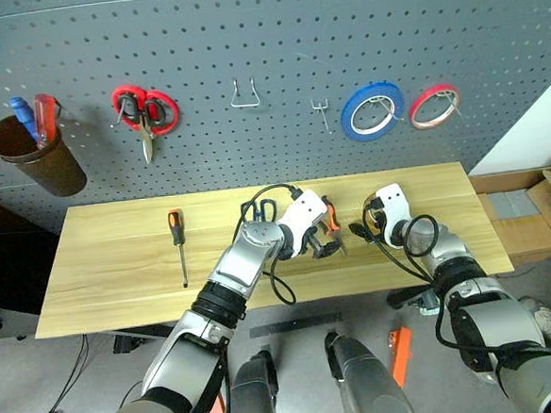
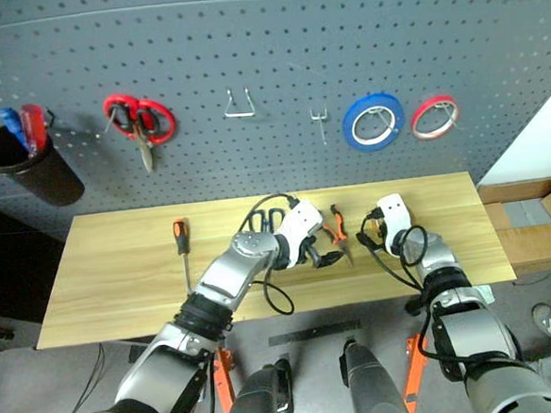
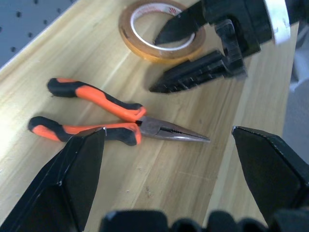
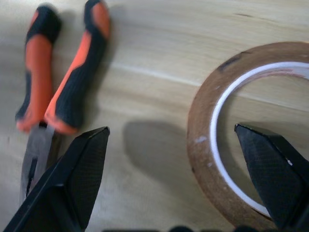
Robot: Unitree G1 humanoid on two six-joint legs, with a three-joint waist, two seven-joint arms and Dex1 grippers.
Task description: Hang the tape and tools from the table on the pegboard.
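Note:
On the light wood table lie an orange-and-black screwdriver at the left, dark-blue-handled scissors at the back middle, and orange-and-black pliers in the middle. My left gripper hovers open just over the pliers, its fingers back from the nose. The yellow-tan tape lies flat to the right of the pliers. My right gripper is open and low over the tape's near rim, with nothing held. The dark grey pegboard stands behind the table.
On the pegboard hang a brown cup with handles in it, red-handled scissors, a blue ring and a red ring. Two bare metal hooks are between them. Cardboard boxes sit past the table's right end.

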